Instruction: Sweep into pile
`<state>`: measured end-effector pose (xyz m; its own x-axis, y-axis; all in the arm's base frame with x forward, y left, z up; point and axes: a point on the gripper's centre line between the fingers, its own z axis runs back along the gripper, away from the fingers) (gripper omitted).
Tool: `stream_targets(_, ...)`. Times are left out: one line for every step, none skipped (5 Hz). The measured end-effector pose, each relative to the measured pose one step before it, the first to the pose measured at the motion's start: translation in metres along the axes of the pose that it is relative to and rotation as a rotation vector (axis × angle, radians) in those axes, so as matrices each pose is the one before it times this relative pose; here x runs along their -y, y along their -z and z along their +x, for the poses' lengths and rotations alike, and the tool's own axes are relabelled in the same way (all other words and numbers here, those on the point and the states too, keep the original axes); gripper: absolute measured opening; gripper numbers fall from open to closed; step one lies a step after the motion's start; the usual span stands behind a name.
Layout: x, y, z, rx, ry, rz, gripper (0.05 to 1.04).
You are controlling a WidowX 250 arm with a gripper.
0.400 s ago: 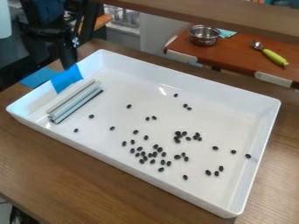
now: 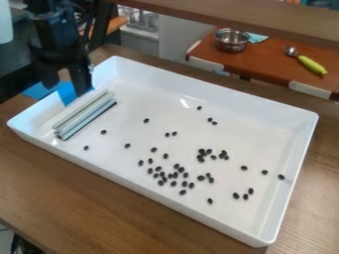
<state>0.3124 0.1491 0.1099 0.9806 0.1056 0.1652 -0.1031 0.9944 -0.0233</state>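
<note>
No readable text, labels, brands, numbers or signs.

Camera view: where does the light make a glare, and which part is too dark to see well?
Camera view: a small bright streak inside the white tray, toward its far side; highlights on the metal pot; the black gripper, upper left, partly merges with dark surroundings.

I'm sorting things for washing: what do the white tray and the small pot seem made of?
The tray looks like glossy plastic, going by its smooth, rounded corners and soft highlights, though enamel is possible. The pot looks like polished metal, probably stainless steel, from its silvery, mirror-like shine.
</note>
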Motion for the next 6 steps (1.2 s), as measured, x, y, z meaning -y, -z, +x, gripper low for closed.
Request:
stream_targets(-0.00229,0.02027,0.00478,-0.0233,0.0164,0.0203,1.0)
stream_targets(-0.00049,0.00455,0.01017,0.0575,0.0342,-0.0002,1.0)
stream_targets(0.00016,0.01162,0.00062,0.0195,0.038,-0.0035,1.0)
stream_targets(-0.00131,0.0031,0.001,0.0124,0.0168,0.0094,1.0)
stream_targets(-0.00397,0.00781,-0.00384,-0.0285,-0.0001,0.0256,1.0)
stream_targets(0.00286,0.00763,-0.00459,-0.035,0.0093,0.0199,0.969)
